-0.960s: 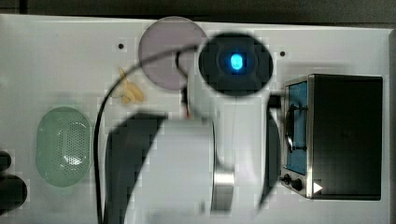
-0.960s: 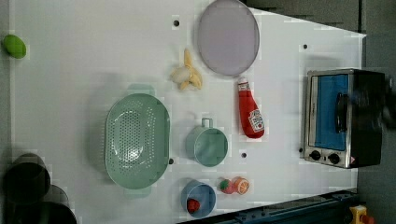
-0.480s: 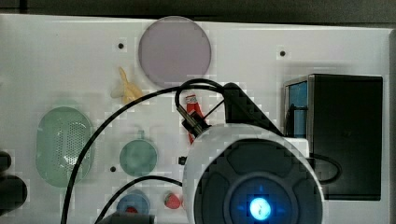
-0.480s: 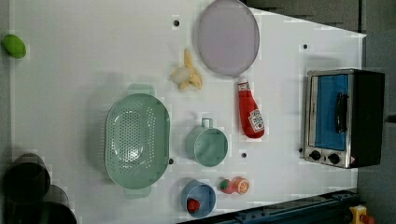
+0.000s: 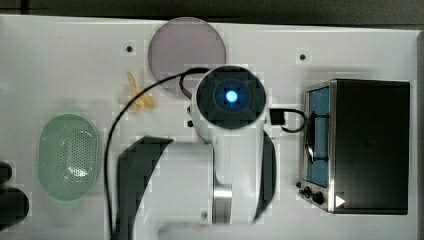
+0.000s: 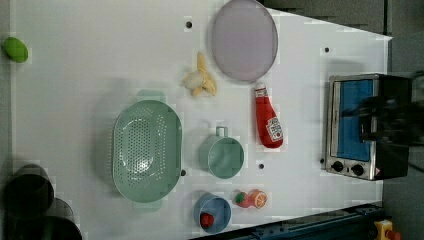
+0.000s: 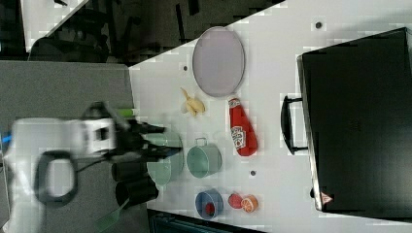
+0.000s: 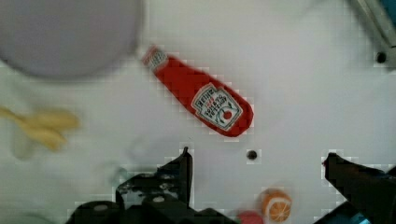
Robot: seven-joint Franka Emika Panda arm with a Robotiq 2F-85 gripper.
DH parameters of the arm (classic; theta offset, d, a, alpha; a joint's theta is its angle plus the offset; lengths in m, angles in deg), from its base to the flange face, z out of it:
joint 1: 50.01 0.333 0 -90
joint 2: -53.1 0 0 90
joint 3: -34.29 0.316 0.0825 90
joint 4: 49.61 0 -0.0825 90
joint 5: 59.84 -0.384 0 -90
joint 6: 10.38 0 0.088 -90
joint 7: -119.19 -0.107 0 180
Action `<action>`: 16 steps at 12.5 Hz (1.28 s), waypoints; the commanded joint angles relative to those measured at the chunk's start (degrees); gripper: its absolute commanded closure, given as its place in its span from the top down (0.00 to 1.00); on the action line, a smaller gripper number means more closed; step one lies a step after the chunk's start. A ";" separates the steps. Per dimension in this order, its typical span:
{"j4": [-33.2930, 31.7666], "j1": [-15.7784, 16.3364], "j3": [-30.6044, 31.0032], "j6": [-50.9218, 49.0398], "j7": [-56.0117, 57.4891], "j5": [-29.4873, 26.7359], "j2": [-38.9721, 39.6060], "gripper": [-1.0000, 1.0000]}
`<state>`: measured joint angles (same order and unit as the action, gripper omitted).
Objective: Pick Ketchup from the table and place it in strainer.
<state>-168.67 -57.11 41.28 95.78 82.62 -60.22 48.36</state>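
The hand (image 8: pixel 257 163) hangs above the white surface (image 6: pixel 90 60) with its two dark fingers (image 8: pixel 180 170) spread wide, gripping and touching nothing. Seen from the wrist, bare surface lies between them, and the ketchup (image 8: pixel 201 97) lies just beyond the fingertips, apart from both.

In the left view the ketchup (image 6: pixel 267 120) lies flat on its side, with its white cap close to the rim of the lilac plate (image 6: pixel 244 40) and its base towards the small round hole in the surface. It rests between the green cup (image 6: pixel 221 156) on the left view's left and the toaster oven (image 6: pixel 362 125) on the left view's right, with a clear strip of surface on each side. A toy banana (image 6: pixel 201 82) lies near the plate, off the cap end.

The strainer (image 6: pixel 146 150) sits upright and holds nothing, well apart from the ketchup, with the green cup standing between the two. A wide stretch of bare surface spreads above the strainer in the left view. Near the surface's lower edge in the left view stand a blue bowl (image 6: pixel 212 212) and an orange toy (image 6: pixel 257 198).

In the top view the arm (image 5: pixel 230 125) covers the middle of the surface, while the strainer (image 5: pixel 69 157) lies uncovered towards the top view's left.
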 commanded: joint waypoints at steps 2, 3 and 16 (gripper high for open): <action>-5.25 -0.21 0.10 10.26 28.63 -0.41 3.32 1.00; -6.47 -0.22 0.06 13.14 33.95 -0.39 4.30 1.00; -19.49 -0.28 -0.62 43.06 48.45 -0.14 18.85 1.00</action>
<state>-188.03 -57.22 41.05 137.59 128.66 -59.97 66.83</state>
